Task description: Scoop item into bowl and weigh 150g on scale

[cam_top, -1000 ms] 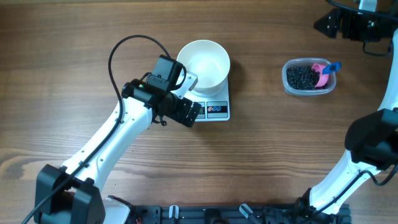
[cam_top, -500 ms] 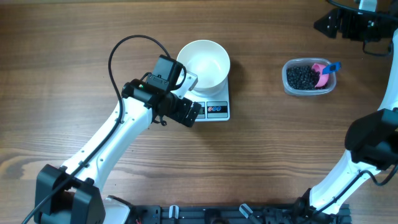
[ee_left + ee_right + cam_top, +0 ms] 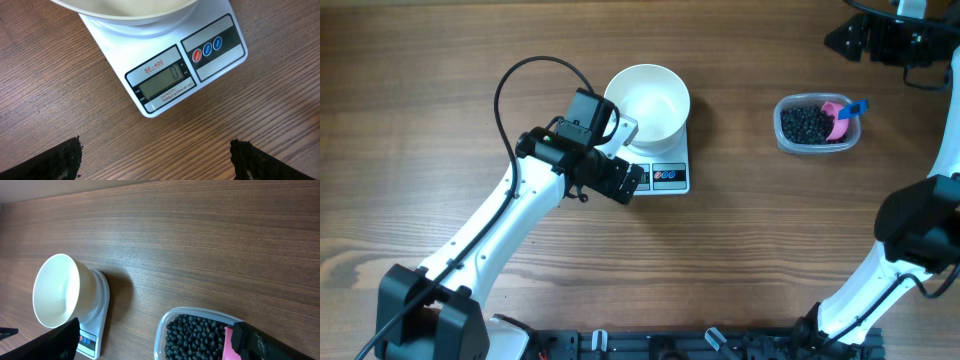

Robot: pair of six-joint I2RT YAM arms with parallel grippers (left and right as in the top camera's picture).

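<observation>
White left arm (image 3: 510, 215) stretched diagonally, left jaws wide near scale (image 3: 165, 75) display, right jaws wide, empty.

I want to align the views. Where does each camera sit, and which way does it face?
Overhead: above the table, facing down; bowl on scale, tub of beans, left arm, right arm.
Left wrist: low over the scale's front, facing down; left fingers at bottom corners.
Right wrist: raised, looking obliquely across the table past the tub to the bowl; right fingers below.
Shared: all show bowl and scale.
</observation>
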